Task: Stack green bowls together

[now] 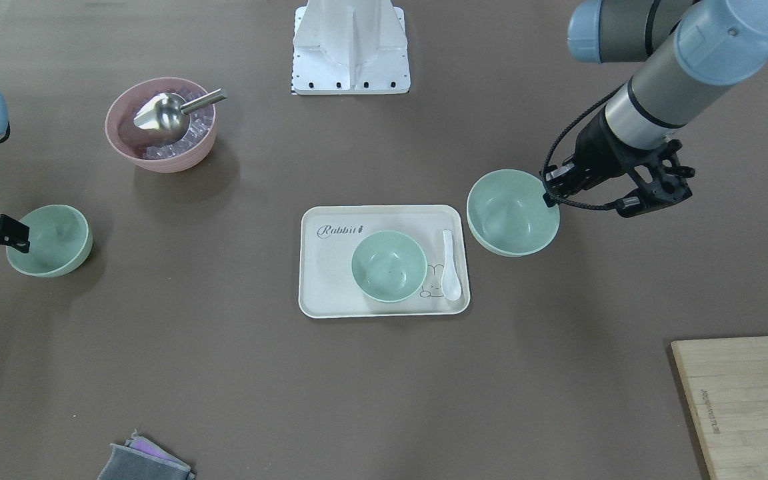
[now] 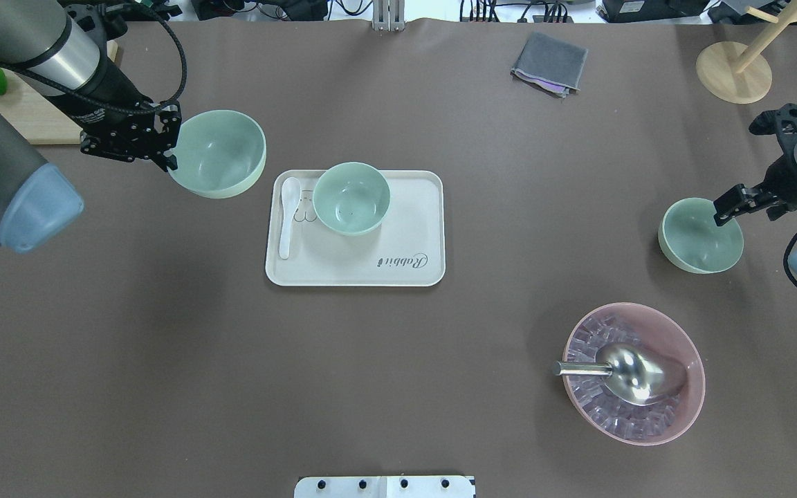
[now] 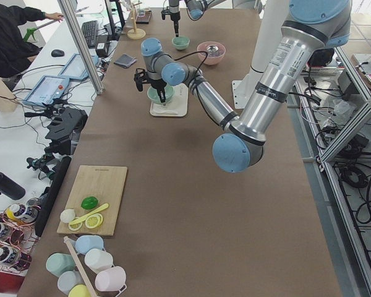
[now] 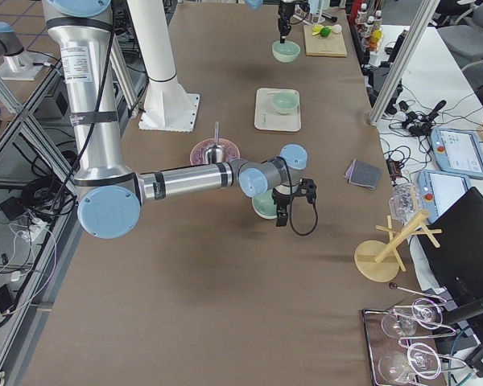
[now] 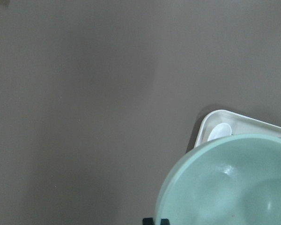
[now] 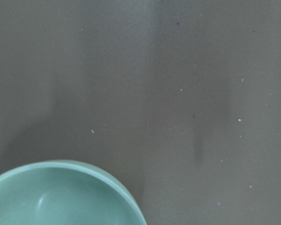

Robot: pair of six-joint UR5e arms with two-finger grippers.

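Note:
Three pale green bowls are in view. One stands on the white tray at mid-table. My left gripper is shut on the rim of the second bowl and holds it above the table just left of the tray; it fills the left wrist view's lower right. My right gripper is open at the rim of the third bowl at the table's right side, and the bowl is low over or on the table; I cannot tell which. That bowl also shows in the right wrist view.
A white spoon lies on the tray beside the bowl. A pink bowl with ice and a metal scoop stands front right. A grey cloth and a wooden stand are at the back, a cutting board far left.

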